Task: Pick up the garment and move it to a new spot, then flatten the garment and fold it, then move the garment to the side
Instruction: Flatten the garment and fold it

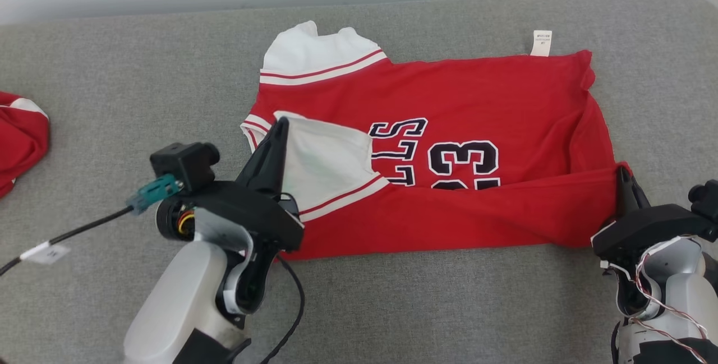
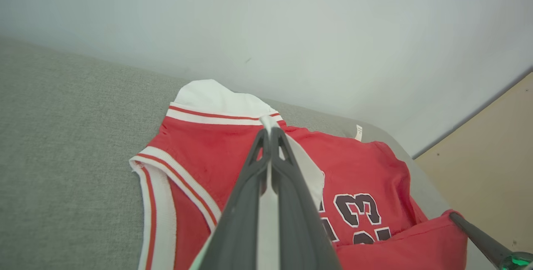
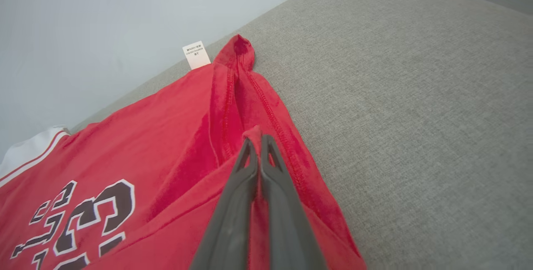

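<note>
Red garment [image 1: 477, 95] half folded on the grey cushion [image 1: 392, 308].
The left tool [image 1: 280, 124] is closed on its white part, the right tool [image 1: 621, 171] on a red corner, near edge laid over the print [image 1: 463, 156].

You see the red jersey [image 1: 477, 95] lying on the grey cushion [image 1: 112, 72], its near edge folded over, left gripper [image 1: 280, 127] and right gripper [image 1: 624, 176] each pinching one end.

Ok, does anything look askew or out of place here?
On the jersey, the far right corner is bunched up instead of flat, and the white care label pokes out past the edge beside it.
</note>
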Available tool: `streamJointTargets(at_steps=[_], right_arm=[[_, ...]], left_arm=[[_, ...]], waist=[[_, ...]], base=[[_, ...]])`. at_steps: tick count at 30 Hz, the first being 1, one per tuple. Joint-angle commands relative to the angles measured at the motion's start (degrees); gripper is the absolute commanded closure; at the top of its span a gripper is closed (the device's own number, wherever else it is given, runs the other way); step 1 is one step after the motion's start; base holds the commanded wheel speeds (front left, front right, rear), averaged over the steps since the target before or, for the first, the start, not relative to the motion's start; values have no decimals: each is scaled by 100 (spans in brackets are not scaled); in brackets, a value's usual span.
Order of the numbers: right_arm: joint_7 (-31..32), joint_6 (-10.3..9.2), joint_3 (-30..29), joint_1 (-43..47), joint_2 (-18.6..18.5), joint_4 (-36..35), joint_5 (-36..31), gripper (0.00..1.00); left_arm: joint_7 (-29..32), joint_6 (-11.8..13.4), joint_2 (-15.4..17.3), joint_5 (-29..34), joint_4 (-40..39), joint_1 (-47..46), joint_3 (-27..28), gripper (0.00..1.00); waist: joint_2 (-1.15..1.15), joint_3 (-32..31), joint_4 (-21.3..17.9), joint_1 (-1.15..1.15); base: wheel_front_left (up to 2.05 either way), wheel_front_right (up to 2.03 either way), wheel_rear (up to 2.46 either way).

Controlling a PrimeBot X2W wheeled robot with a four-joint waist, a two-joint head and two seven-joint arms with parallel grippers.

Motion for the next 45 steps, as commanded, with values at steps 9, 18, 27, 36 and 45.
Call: streamJointTargets(at_steps=[9, 18, 27, 36, 45], right_arm=[[-168, -13, -131, -192, 15, 404, -259, 100], [-435, -13, 2, -522, 16, 1047, -394, 0], [-142, -13, -146, -373, 15, 1048, -434, 0], [490, -13, -265, 446, 17, -30, -482, 0], [605, -13, -124, 840, 14, -338, -334, 0]], left_arm=[[78, -159, -59, 424, 717, -697, -406, 100], [-234, 56, -26, 845, 1751, -1158, -579, 0], [-840, 606, 193, 1317, 2359, -1031, -702, 0], [-810, 1045, 509, 1484, 1648, 127, -924, 0], [-385, 1398, 527, 1374, 1174, 826, -1010, 0]], waist=[[-1, 44, -50, 0], [-1, 29, -182, 0], [-1, -263, -163, 0], [-1, -517, -36, 0], [-1, -487, -3, 0]], base=[[0, 0, 0], [0, 0, 0], [0, 0, 0], [0, 0, 0], [0, 0, 0]])
